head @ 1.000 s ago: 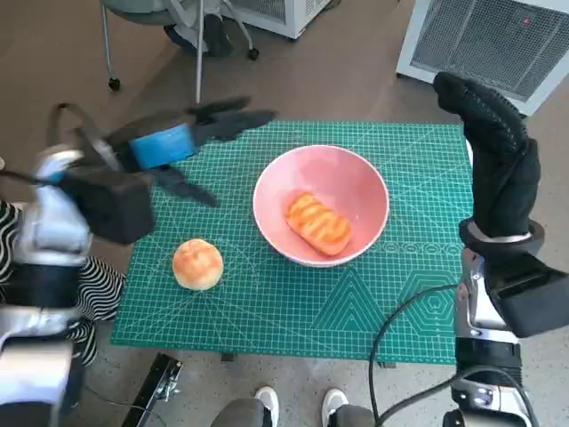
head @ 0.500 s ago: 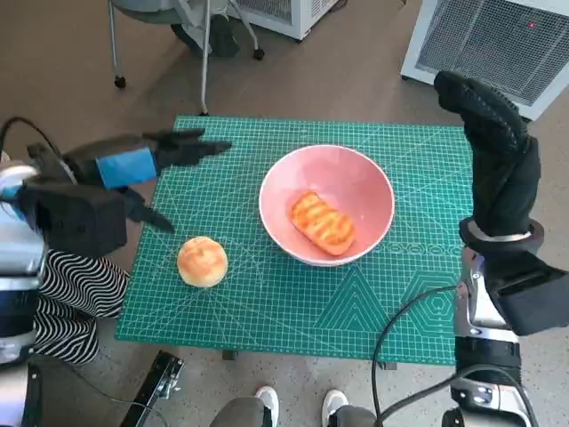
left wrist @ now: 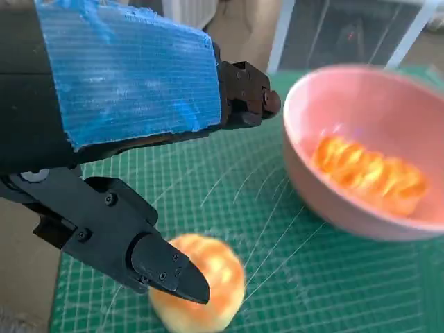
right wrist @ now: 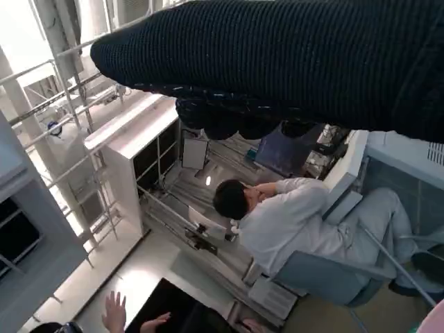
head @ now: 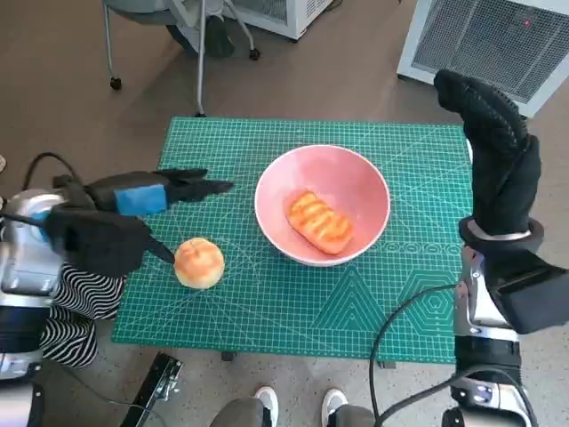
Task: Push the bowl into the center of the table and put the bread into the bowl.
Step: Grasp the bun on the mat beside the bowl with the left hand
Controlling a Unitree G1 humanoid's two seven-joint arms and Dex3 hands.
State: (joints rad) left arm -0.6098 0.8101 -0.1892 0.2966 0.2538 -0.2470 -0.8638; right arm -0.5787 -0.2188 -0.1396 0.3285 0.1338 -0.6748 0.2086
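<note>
A pink bowl [head: 356,174] stands near the middle of the green cutting mat [head: 293,302], with an orange striped bread loaf [head: 319,222] lying inside it; the left wrist view shows the same bowl [left wrist: 326,132] and loaf [left wrist: 371,177]. A round golden bun [head: 198,262] lies on the mat left of the bowl. My left hand [head: 156,197] hovers open just above and left of the bun [left wrist: 208,281], fingers spread toward the bowl, holding nothing. My right hand [head: 498,151] is raised upright above the mat's right edge, away from everything, with nothing in it.
The mat covers the small table. A white grilled appliance [head: 498,40] stands on the floor behind the right hand. Chair legs [head: 200,44] stand beyond the far edge. A person's feet [head: 298,405] show at the near edge. In the right wrist view a person [right wrist: 284,218] sits.
My left hand has drawn back to the left and come down toward the bun. The head camera has shifted a little. The right hand, bowl, loaf and bun have stayed put.
</note>
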